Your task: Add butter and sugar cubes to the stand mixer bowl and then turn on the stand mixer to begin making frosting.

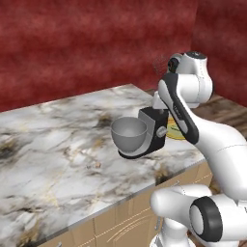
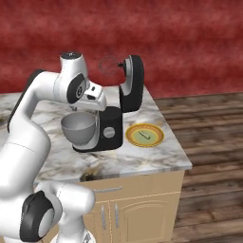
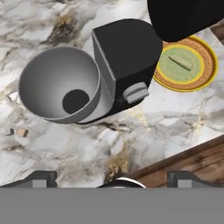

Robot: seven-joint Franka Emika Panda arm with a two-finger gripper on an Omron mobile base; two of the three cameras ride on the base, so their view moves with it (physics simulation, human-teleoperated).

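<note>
The round, deep grey brushed-metal stand mixer bowl [image 3: 61, 85] sits on the oval black base of the small black stand mixer [image 3: 124, 61], near the front edge of the white-and-brown marbled stone tabletop [image 1: 53, 144]. The bowl looks bare inside, with a dark round spot at its bottom. The mixer's black-and-silver head [image 2: 131, 83] is hinged up and back, so the bowl is open from above. A round grey knob [image 3: 135, 92] sticks out of the column's near side.

Two tiny sugar cubes [image 3: 17, 131], one dark grey and one tan, lie on the tabletop just to the left of the bowl, apart from it. To the right of the mixer rests a flat yellow-rimmed plate [image 2: 144, 135] carrying a pale stick of butter [image 3: 180, 61].

The gripper [image 3: 112, 179] hangs above the mixer, over the tabletop's front edge, and its two dark fingers [image 3: 41, 178] are spread as wide as they go, holding nothing and touching nothing.

The tabletop stretches broad and free to the left and far side of the mixer. Its right end stops just past the plate, above a brown plank floor [image 2: 213, 123]. A dark red wall [image 1: 72, 43] stands behind.
</note>
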